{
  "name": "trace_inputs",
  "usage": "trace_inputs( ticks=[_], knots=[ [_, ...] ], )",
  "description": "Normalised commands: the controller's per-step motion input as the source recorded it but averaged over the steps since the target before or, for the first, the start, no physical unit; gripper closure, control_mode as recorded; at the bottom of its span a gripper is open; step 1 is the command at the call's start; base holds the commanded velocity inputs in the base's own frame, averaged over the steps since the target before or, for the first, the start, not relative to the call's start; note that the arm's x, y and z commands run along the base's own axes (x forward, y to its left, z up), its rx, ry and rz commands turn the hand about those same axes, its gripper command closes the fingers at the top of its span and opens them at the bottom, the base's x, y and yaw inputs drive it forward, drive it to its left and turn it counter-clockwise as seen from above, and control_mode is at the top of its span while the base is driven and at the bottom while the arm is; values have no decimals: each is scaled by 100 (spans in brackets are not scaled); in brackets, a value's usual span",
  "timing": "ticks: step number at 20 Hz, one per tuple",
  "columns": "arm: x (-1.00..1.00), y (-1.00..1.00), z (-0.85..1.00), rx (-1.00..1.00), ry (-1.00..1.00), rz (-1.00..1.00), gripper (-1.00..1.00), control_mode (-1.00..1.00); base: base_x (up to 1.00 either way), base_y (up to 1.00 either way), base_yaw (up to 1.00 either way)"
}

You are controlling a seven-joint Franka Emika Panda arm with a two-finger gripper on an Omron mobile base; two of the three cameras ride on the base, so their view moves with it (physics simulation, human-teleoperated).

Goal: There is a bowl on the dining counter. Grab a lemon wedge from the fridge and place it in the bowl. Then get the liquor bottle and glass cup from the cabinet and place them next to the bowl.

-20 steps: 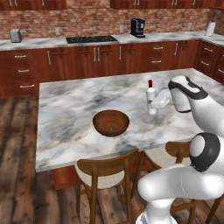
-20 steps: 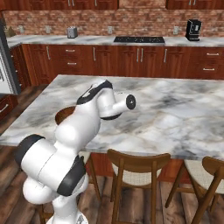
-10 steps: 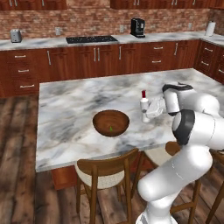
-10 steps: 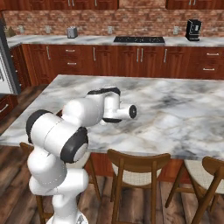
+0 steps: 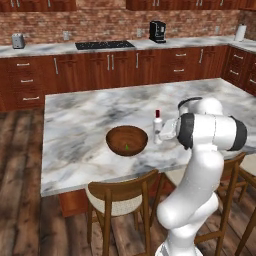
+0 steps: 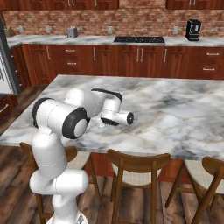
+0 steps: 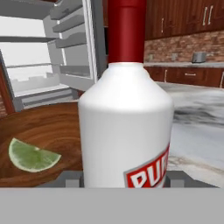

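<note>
One liquor bottle (image 7: 127, 122) stands upright between the gripper (image 7: 124, 177) jaws — clamped on its body. Just beside it sits the bowl (image 5: 127, 140) — lemon wedge (image 7: 30, 155) inside — on the dining counter (image 5: 80, 130).

Black coffee machine (image 5: 157, 31) stands on the back wall counter (image 5: 50, 48), right of the dark cooktop (image 5: 104, 44). A silver toaster (image 5: 18, 40) sits far left on that counter. Wooden chairs (image 5: 120, 200) are tucked under the near edge, cream seats showing, over dark plank floor (image 5: 20, 165).
</note>
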Motion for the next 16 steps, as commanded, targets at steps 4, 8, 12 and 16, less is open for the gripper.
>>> trace_inputs(
  ticks=[4,8,12,16],
  knots=[
    [37,6,-42,7,1,0,100,-100,0,0,0],
    [34,0,-29,7,0,0,100,-100,0,0,0],
    [26,0,-33,3,0,0,100,-100,0,0,0],
    [19,0,-31,0,0,0,100,-100,0,0,0]
  ],
)
